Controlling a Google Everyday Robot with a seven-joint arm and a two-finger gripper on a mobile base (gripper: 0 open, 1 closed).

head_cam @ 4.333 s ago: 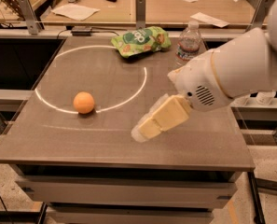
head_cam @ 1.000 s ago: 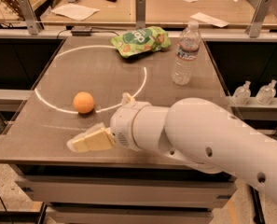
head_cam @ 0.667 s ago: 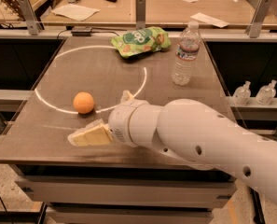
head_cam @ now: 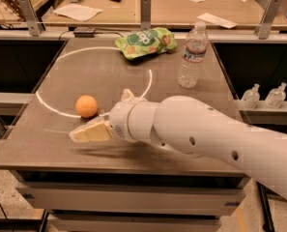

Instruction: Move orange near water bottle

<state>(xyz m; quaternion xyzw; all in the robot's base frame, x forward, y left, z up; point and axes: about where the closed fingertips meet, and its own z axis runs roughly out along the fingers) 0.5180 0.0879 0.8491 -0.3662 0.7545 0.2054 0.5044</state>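
Note:
The orange (head_cam: pixel 86 106) is a small smooth ball on the grey table (head_cam: pixel 51 144), left of centre, next to a white arc painted on the top. The water bottle (head_cam: pixel 192 55) stands upright at the far right of the table, clear with a white cap and a red-and-white label. My gripper (head_cam: pixel 87 133) has cream fingers and hovers low over the table just in front of the orange, a little below it in the view, not touching it. The thick white arm (head_cam: pixel 201 134) reaches in from the lower right.
A green snack bag (head_cam: pixel 145 42) lies at the back of the table, left of the bottle. Two small pump bottles (head_cam: pixel 264 96) stand on a ledge to the right. Another table with papers (head_cam: pixel 80 12) stands behind. The table's front edge is some way below the gripper in the view.
The gripper has swung from the right middle of the table to the left front and come down toward the orange. The orange and the bottle have not moved.

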